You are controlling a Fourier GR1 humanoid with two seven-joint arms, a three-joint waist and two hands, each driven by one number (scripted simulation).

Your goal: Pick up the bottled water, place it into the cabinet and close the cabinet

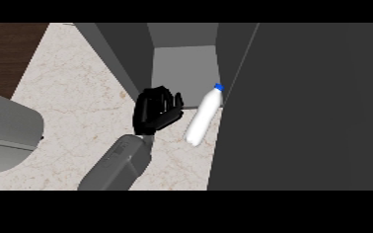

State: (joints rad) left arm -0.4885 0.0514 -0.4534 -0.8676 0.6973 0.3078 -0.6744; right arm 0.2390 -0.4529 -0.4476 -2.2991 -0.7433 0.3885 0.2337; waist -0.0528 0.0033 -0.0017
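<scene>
The left hand (155, 112) is hovering over the counter (73, 94) with its fingers curled inward, grasping nothing; its grey forearm is coming in from about seven o'clock. The right hand is not showing anywhere.

Just beside the hand, at its three o'clock, the bottled water (202, 116) is lying or leaning on the counter, its blue cap pointing toward one o'clock. It is apart from the fingers and sitting right at the mouth of the cabinet (182, 61), whose open interior is lying at twelve o'clock. The dark cabinet door (306, 103) is filling the right side, at three o'clock of the bottle.

The bottle is looking like smooth, stiff plastic, probably fairly light and likely slippery and prone to rolling. Wrapping the fingers round the broad middle of its body seems the safest hold, rather than the narrow neck.

No label, brand or writing is readable on it.
</scene>
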